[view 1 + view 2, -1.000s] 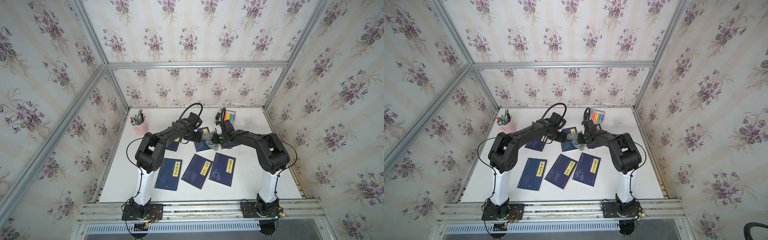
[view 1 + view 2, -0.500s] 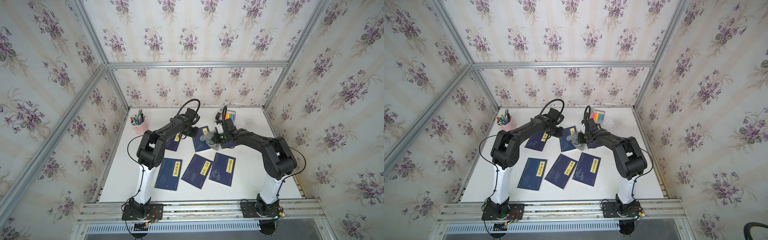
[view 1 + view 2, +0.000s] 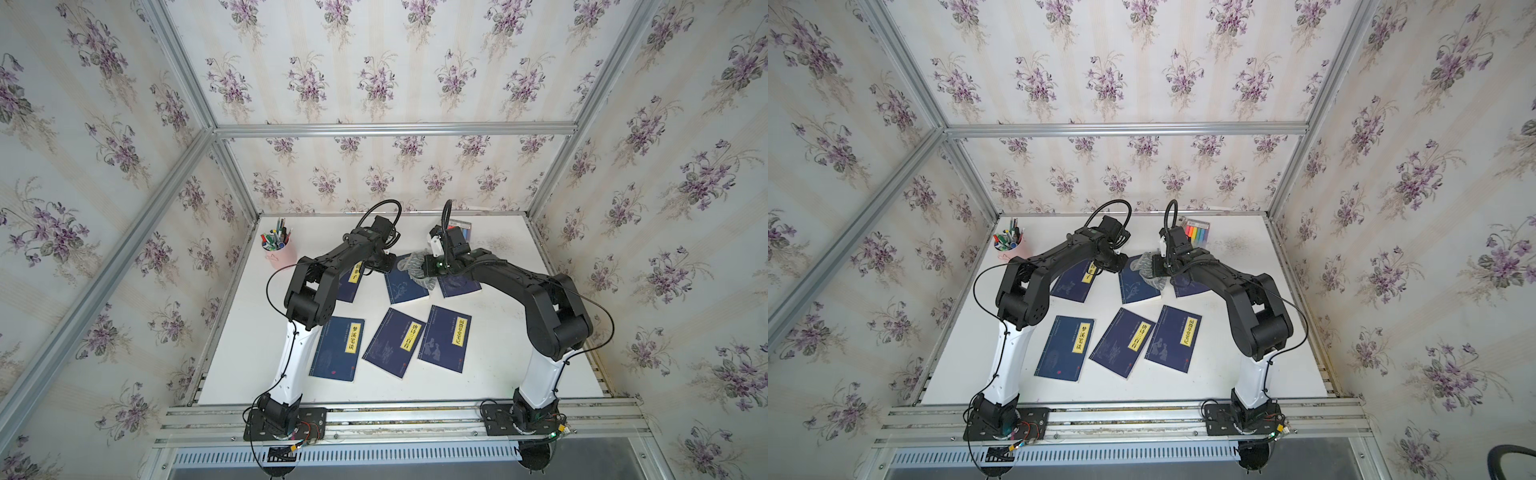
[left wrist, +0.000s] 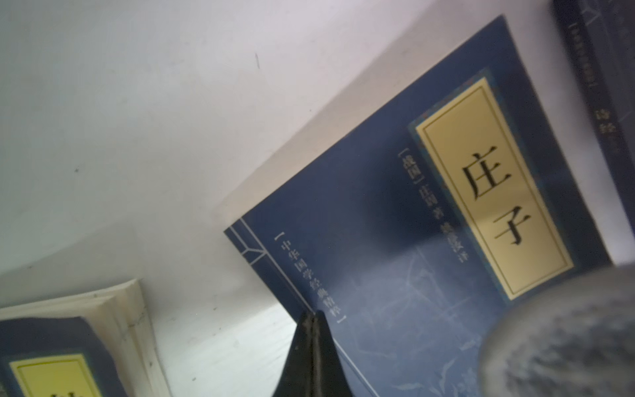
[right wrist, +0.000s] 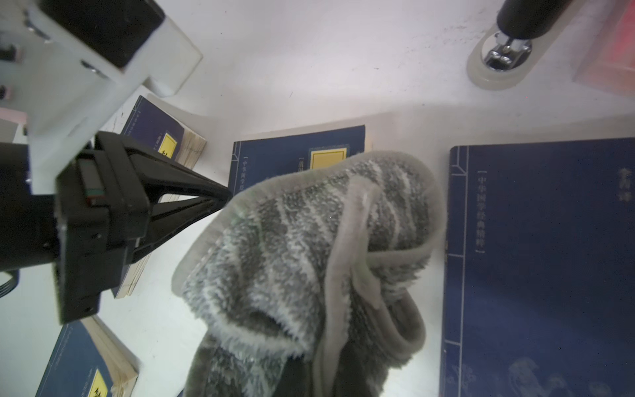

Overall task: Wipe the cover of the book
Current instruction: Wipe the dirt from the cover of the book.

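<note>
1. Navy paperback: the book [image 3: 405, 286] is the middle one of the back row. It lies flat on the white table [image 3: 519, 332] with its yellow title label [image 4: 491, 185] facing up, so the cover to be cleaned is the exposed side.
2. A grey, fluffy cloth [image 5: 309, 240] is bunched over the book's far corner and hides part of that label. It is held above the cover there, and I judge that most of the cover is yet to be wiped.
3. The right gripper [image 3: 430, 270] is clamped on the cloth, whose folds hide most of its fingers. Holding a bundle rather than a flat sheet probably gives a padded face to drag across the paper.
4. The left gripper [image 4: 313, 316] has its jaws pressed fully together and holds nothing. Its tip sits at the book's spine-side edge, most likely as a pin so the thin book does not slide with the cloth. I cannot tell whether it actually bears down.
5. One neighbouring book [image 3: 351, 282] lies just beside the left gripper and another [image 3: 459, 284] lies partly under the right arm. A long stroke could therefore nudge either of them.
6. Three more books [image 3: 392, 345] form the front row, well apart from the wiping.
7. The pink pen cup [image 3: 277, 253] and the highlighter pack [image 3: 1198, 232] stand near the back wall, the cup away from both arms but the pack close behind the right gripper.
</note>
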Controlling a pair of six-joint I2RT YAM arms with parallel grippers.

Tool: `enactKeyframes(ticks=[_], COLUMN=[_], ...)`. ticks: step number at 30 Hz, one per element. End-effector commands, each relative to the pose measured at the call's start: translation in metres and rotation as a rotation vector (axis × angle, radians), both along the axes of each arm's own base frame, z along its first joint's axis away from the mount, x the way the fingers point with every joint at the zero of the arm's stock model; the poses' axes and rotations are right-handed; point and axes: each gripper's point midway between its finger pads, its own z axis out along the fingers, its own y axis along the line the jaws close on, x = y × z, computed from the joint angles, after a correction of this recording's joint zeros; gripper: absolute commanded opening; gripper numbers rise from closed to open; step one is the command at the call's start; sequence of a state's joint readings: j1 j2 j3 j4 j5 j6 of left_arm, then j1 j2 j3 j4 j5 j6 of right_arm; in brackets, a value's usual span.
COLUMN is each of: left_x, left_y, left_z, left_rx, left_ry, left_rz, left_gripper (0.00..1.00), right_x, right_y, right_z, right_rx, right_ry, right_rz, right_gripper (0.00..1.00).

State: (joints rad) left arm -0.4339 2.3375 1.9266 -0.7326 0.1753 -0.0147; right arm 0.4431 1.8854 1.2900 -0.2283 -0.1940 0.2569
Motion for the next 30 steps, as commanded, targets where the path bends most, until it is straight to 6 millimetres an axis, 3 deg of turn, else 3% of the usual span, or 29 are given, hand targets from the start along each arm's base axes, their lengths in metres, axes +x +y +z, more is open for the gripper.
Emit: enactKeyframes(ticks=[1, 6, 13, 23, 30], left_x=[0.003, 0.006, 0.018, 0.02, 0.019], left_y=[-0.001, -0.007, -0.008, 0.0, 0.005], left_z=[0.0, -0.006, 0.005, -0.025, -0.032], left_rx=[-0.018, -0.058, -0.07, -0.014, 0.01], left_ry=[0.005, 0.004, -0.046, 0.016, 0.027], left_rz=[0.034, 0.048, 0.075, 0.116, 0.124], left_gripper=[0.04, 0.04, 0.0, 0.0, 0.0], right_x=[0.013, 0.02, 0.007, -0.014, -0.046], right_y=[0.004, 0.015, 0.012, 0.004, -0.003], right_z=[-0.012, -0.046, -0.08, -0.088, -0.088], right_rx=[-0.013, -0.049, -0.066, -0.088, -0.118], right_ry=[0.003, 0.052, 0.115, 0.138, 0.154], right_rz=[-0.017, -0.012, -0.021, -0.024, -0.018], right_gripper=[0.0, 0.0, 0.0, 0.0, 0.0])
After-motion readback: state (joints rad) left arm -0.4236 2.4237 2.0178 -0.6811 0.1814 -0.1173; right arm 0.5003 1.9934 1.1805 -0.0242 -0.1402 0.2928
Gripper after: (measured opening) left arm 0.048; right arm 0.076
